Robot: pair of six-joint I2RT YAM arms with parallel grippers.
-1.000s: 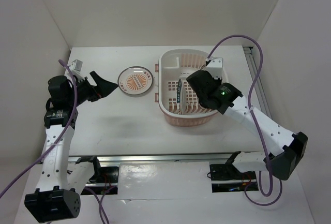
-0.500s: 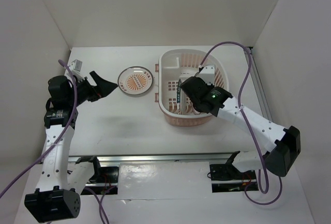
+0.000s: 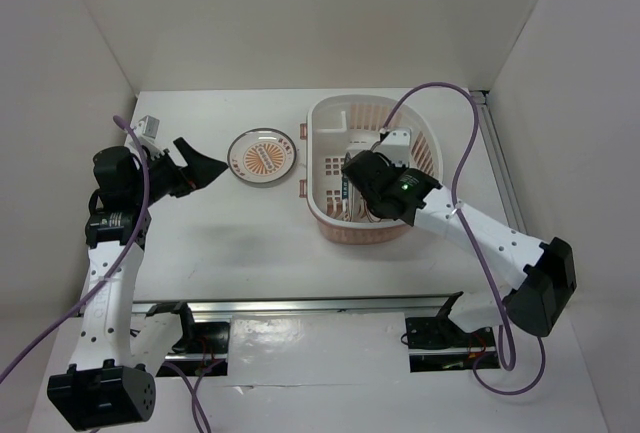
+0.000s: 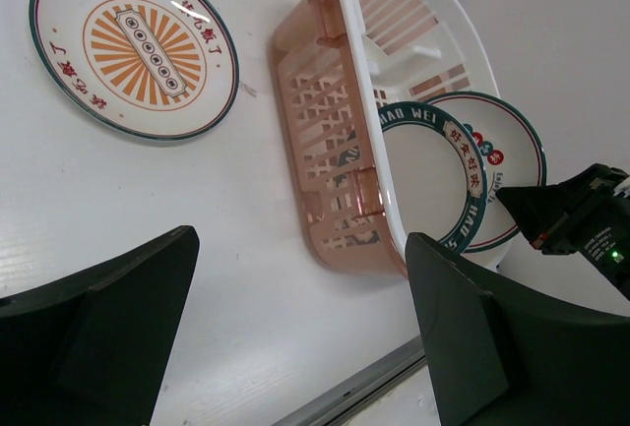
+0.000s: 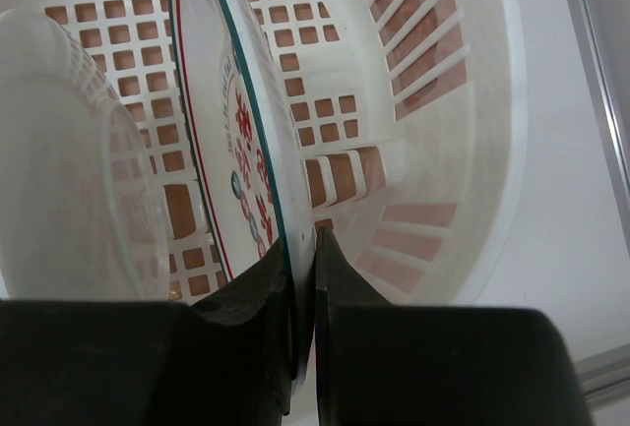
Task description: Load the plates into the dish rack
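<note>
The pale pink-and-white dish rack [image 3: 420, 143] stands at the back right, and shows in the left wrist view [image 4: 330, 141]. My right gripper [image 3: 356, 175] is inside it, shut on the rim of a red-patterned plate [image 5: 236, 131] held on edge. The teal lettered plate [image 4: 433, 185] stands on edge beside it, its white back showing in the right wrist view [image 5: 69, 170]. An orange-patterned plate [image 3: 263, 156] lies flat on the table left of the rack, also in the left wrist view [image 4: 133, 44]. My left gripper [image 3: 203, 168] is open and empty, left of that plate and above the table.
The rack's small handle [image 3: 303, 131] faces the flat plate. White walls close in the table at the back and sides. A metal rail [image 3: 300, 303] runs along the near edge. The right arm's purple cable [image 3: 440, 93] arcs over the rack.
My right gripper has moved left and deeper into the rack with the plate, closer to the standing teal plate. The left arm and the flat plate have not moved.
</note>
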